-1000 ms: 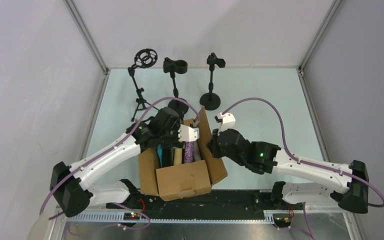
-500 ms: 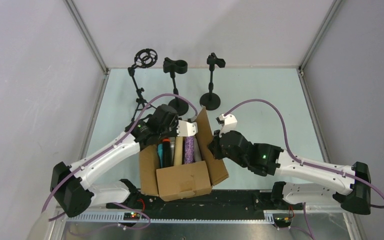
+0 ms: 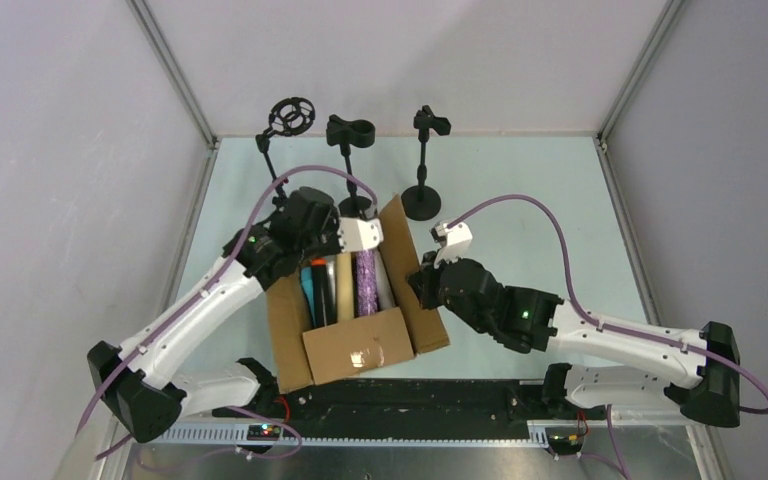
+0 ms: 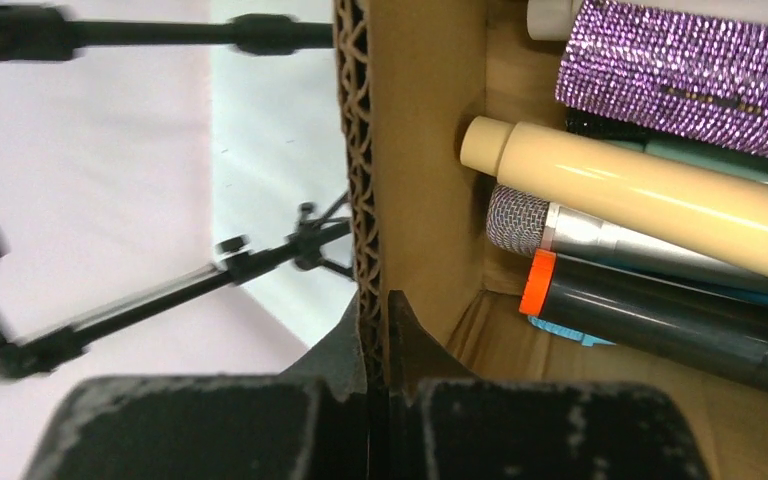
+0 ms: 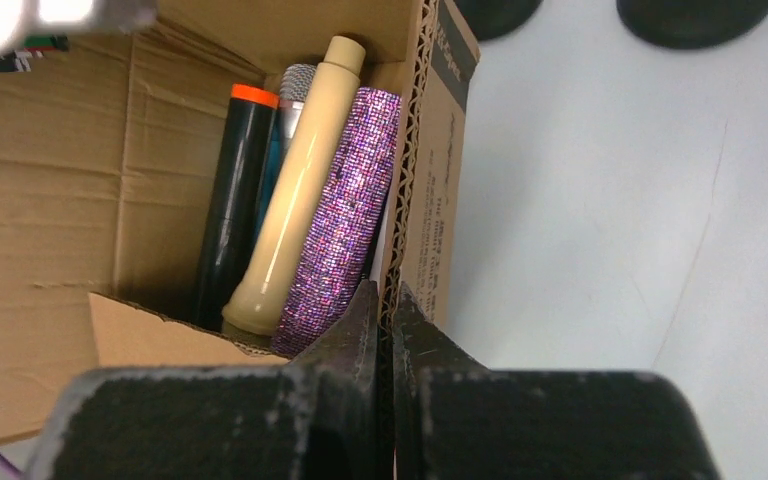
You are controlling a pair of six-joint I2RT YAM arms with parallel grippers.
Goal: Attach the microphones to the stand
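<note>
Shift: since a second ago the left gripper (image 4: 380, 312) has closed, and the cardboard box (image 3: 355, 352) has slid and turned toward 9 o'clock.
Left tool: jaws together, clamped on the box's corrugated 12 o'clock wall.
Right tool: right gripper (image 5: 385, 300) pinched shut on the box's 3 o'clock wall.
Contents: microphones lie side by side inside the box: purple glitter microphone (image 5: 338, 230), cream microphone (image 5: 295, 190), black microphone (image 5: 232, 190) with orange tip, silver-grey microphone (image 4: 560, 230).
Beyond: three black stands (image 3: 350, 131) upright at 12 o'clock, past the box.
Surface: pale green table (image 3: 520, 180), matte.
Room: white wall panels (image 3: 410, 60); aluminium posts (image 3: 172, 70) at the far corners.
</note>
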